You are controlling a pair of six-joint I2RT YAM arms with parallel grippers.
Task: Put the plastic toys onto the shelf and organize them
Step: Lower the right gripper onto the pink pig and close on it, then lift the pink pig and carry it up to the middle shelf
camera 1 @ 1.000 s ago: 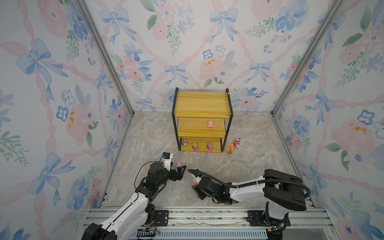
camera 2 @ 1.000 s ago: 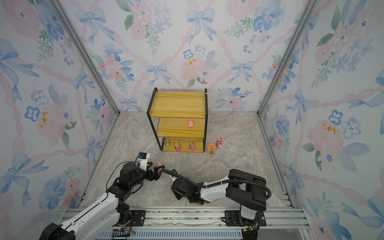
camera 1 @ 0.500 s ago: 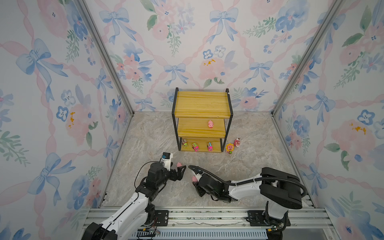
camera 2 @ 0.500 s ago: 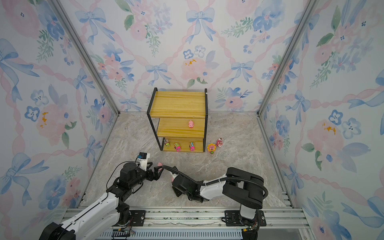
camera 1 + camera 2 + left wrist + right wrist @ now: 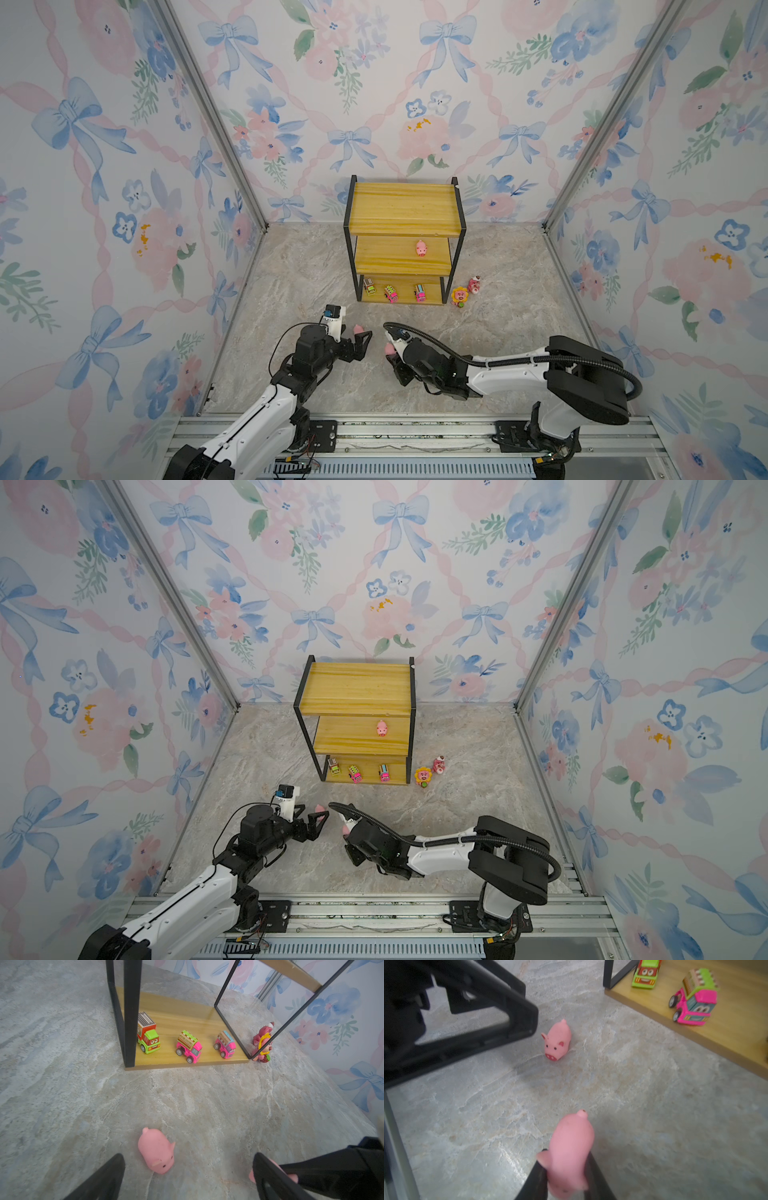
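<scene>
My right gripper (image 5: pixel 565 1159) is shut on a pink pig (image 5: pixel 571 1147), low over the floor near the front; in a top view that pig (image 5: pixel 390 348) shows at its tip. My left gripper (image 5: pixel 188 1157) is open, and a second pink pig (image 5: pixel 156 1151) lies on the floor just ahead of its fingers, apart from them. The shelf (image 5: pixel 401 203) stands at the back. A third pig (image 5: pixel 421 248) sits on its middle board and three toy vehicles (image 5: pixel 390 293) line the bottom board. Two pink bear figurines (image 5: pixel 459 296) stand on the floor beside the shelf's right foot.
The two grippers face each other closely at the front, the left gripper's black fingers (image 5: pixel 508 1001) looming near the right one. Flowered walls close in the marble floor (image 5: pixel 498 332) on three sides. An aluminium rail (image 5: pixel 395 428) runs along the front.
My right gripper's jaws have closed on the pink pig. The left arm and the pig on the floor have stayed where they were.
</scene>
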